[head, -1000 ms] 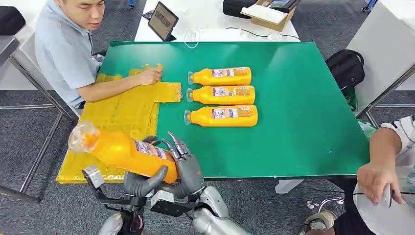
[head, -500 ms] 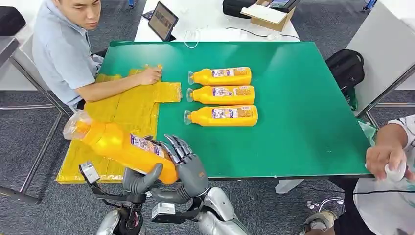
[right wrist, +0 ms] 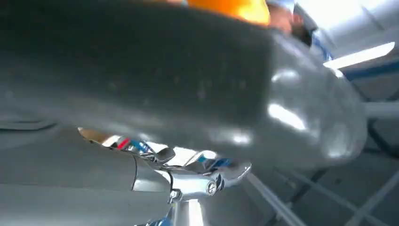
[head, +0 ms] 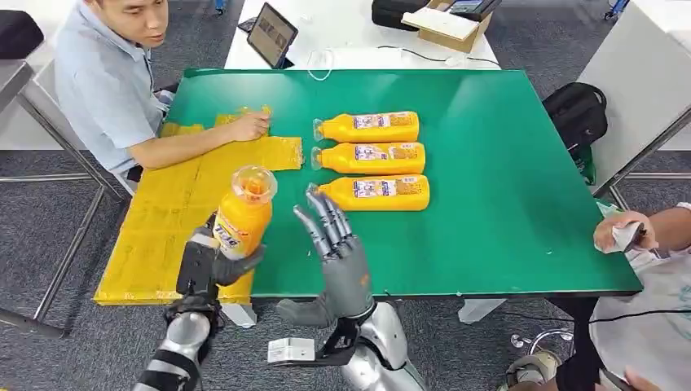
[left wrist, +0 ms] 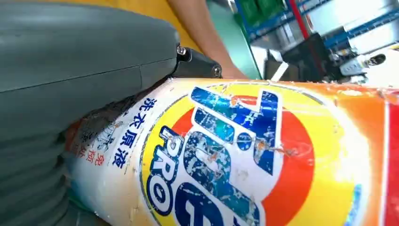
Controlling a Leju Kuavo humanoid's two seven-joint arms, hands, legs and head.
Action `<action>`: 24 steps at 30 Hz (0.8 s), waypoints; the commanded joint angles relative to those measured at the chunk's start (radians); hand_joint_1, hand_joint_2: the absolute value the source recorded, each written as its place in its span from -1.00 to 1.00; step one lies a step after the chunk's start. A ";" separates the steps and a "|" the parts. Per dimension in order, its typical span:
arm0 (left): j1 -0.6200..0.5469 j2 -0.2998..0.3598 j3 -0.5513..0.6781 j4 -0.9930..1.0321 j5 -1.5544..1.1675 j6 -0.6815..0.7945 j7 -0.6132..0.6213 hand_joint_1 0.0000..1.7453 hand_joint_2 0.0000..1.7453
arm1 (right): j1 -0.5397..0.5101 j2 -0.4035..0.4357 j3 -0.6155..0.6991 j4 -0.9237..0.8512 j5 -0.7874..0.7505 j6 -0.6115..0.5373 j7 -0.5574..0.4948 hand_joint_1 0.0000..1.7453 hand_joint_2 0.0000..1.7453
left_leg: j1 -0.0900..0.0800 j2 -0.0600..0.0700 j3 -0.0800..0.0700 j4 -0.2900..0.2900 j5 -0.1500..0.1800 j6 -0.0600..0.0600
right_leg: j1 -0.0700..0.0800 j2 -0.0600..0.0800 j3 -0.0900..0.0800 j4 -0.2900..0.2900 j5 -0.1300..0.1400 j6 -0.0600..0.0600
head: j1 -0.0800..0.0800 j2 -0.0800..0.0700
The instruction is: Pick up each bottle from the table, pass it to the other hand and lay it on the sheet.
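So at about 9 o'clock of the green table, the yellow sheet is pinned flat by a seated person's hand, probably so it's kept from sliding while bottles get laid on it. Nothing is lying on it yet.

Over the sheet's near edge, at roughly 7 o'clock, one orange detergent bottle is held nearly upright, cap end up, clamped in the left hand. In the left wrist view the label is pressed right against the hand's grey cover, so the grip looks snug. It's judged that the handover is done and the bottle is ready to be tipped down onto the sheet.

Just beside it, at about 6 o'clock, the right hand is held up with fingers spread apart and nothing in them, a clear gap being left between it and the bottle. That fits a hand that's been emptied by the pass.

Past the middle of the table, three more orange bottles are lined up on their sides in a neat row, caps pointed toward the sheet: the far one, the middle one and the near one. Four bottles are counted in total, one sheet, two robot hands.
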 commanded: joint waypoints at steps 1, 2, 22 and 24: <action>-0.147 0.054 0.051 0.197 -0.116 -0.013 0.044 1.00 1.00 | 0.113 0.038 -0.100 -0.143 -0.037 0.000 0.001 -1.00 -1.00 | 0.001 -0.003 0.002 -0.001 -0.001 -0.001 | 0.001 -0.003 0.003 -0.001 -0.002 -0.002 | 0.000 0.000; -0.170 0.067 0.047 0.210 -0.153 -0.027 0.064 1.00 1.00 | 0.126 0.040 -0.132 -0.148 -0.072 0.000 0.001 -1.00 -1.00 | 0.001 -0.004 0.002 0.000 -0.001 -0.001 | 0.001 -0.004 0.003 0.000 -0.002 -0.002 | 0.000 0.000; -0.535 0.198 -0.143 0.648 -0.623 -0.260 0.329 1.00 1.00 | 0.144 0.012 -0.072 -0.127 -0.233 0.000 0.001 -1.00 -1.00 | 0.002 -0.001 0.003 0.000 0.000 -0.002 | 0.002 -0.001 0.003 0.000 -0.001 -0.002 | 0.000 0.000; -0.567 0.208 -0.180 0.699 -0.679 -0.291 0.346 1.00 1.00 | 0.140 0.006 -0.064 -0.111 -0.256 0.000 0.001 -1.00 -1.00 | 0.002 -0.001 0.005 0.001 -0.002 -0.002 | 0.002 -0.001 0.005 0.001 -0.003 -0.003 | 0.000 0.000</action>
